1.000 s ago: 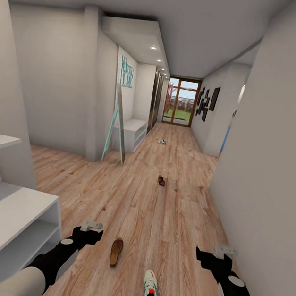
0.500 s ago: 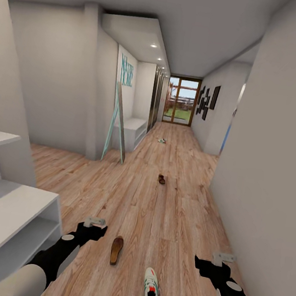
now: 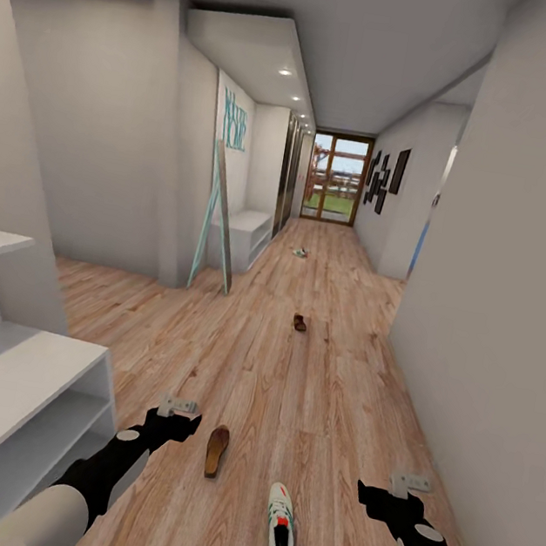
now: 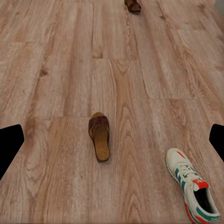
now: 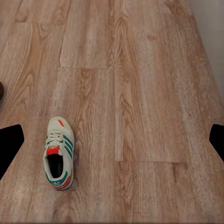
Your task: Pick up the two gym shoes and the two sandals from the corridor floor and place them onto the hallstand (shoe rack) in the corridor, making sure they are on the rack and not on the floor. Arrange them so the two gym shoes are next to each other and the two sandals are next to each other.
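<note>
On the corridor floor, close to the robot, lies one gym shoe. It is cream-white with green stripes and red bits, and it sits flat on its sole. Just beside the gym shoe, nearer the left gripper, lies a brown sandal, also flat on the wood and not touching the shoe. Farther down the corridor from the gym shoe is the second sandal, small and dark. Much farther still, near the glass door, is a tiny pale thing that looks like the other gym shoe.

The hallstand stands by the left wall, near the left gripper, and its pale shelves are bare.

Both grippers hang high over the floor, one on each side of the gym shoe. The left gripper has its two fingers spread wide and holds nothing. The right gripper is spread wide too, with nothing in it.
</note>
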